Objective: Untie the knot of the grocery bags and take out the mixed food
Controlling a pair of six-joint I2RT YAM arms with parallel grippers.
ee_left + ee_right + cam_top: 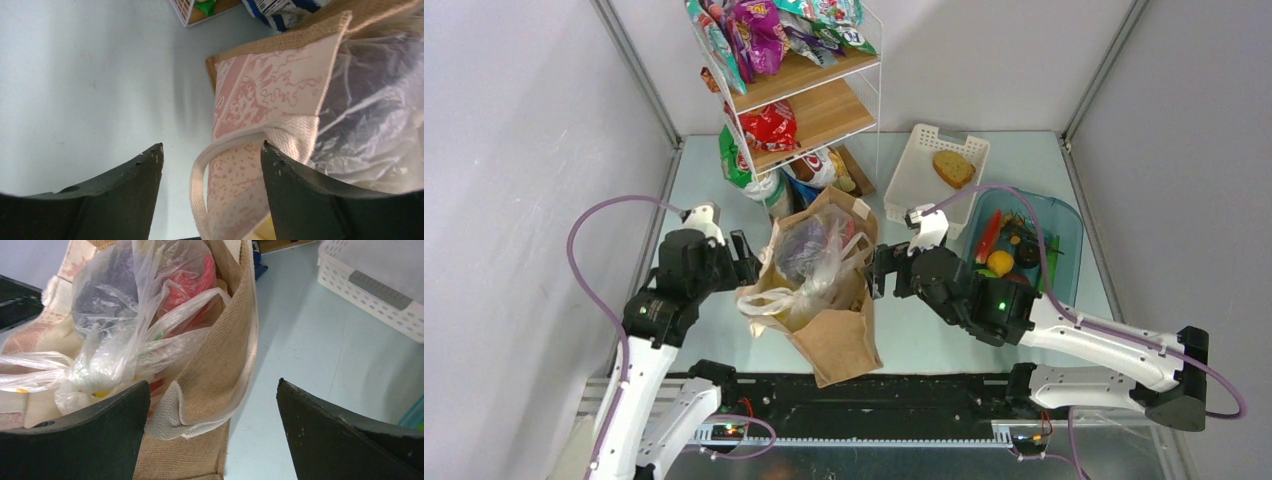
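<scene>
Jaws of the left gripper (211, 149) are being held spread around the white handle (200, 185) at the left wall of the brown bag (839, 335), without pinching it. The right gripper (214, 385) is being held wide apart beside the bag's right rim. The bag stands mid-table, toward the near edge, with the plastic bag (819, 262) and the mixed food (192, 275) inside.

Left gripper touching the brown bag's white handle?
Cannot tell. Left wrist view: the white handle loops between the left gripper's parted fingers and meets one finger's edge, but that may be overlap, not contact.
</scene>
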